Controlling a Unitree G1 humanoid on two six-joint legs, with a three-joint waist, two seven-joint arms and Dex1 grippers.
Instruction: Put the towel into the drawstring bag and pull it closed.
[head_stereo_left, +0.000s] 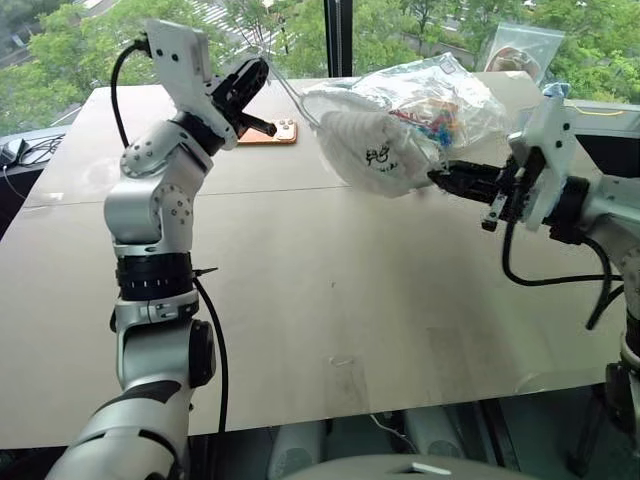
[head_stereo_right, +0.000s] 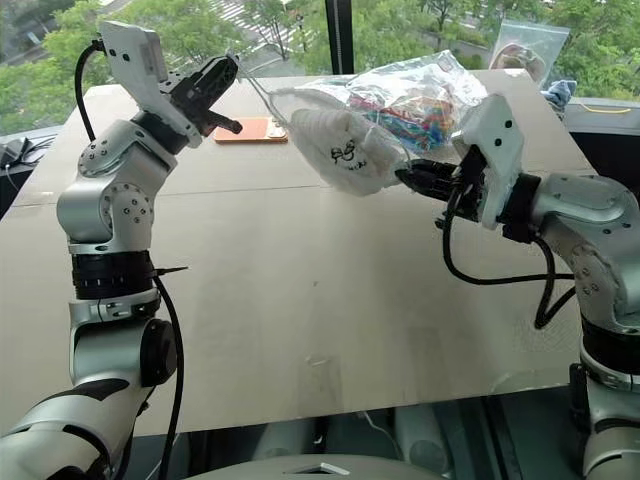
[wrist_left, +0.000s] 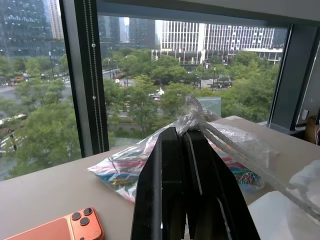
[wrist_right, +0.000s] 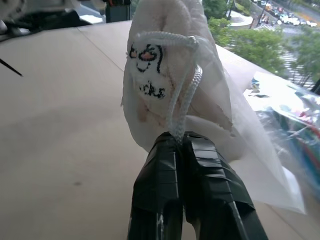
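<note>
Left gripper (head_stereo_left: 262, 72): clamped on the cord (head_stereo_left: 290, 92), upper left.
Right gripper (head_stereo_left: 440, 178): clamped on the drawstring bag (head_stereo_left: 365, 150), centre right, lifted off the surface (head_stereo_left: 300, 300).
Towel: apparently inside the bag.
Risk: hard pulling could tear the thin bag.

A wide beige surface (head_stereo_left: 300, 300): an orange phone (head_stereo_left: 268, 131) lies at eleven o'clock, a clear plastic bag of colourful items (head_stereo_right: 425, 95) at one o'clock.

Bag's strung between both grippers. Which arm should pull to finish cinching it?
Probably the right. The left gripper is shut on the thin white cord, already taut from the translucent milky-white drawstring bag. The right gripper is shut on the bag's cord loop, pulling it.
</note>
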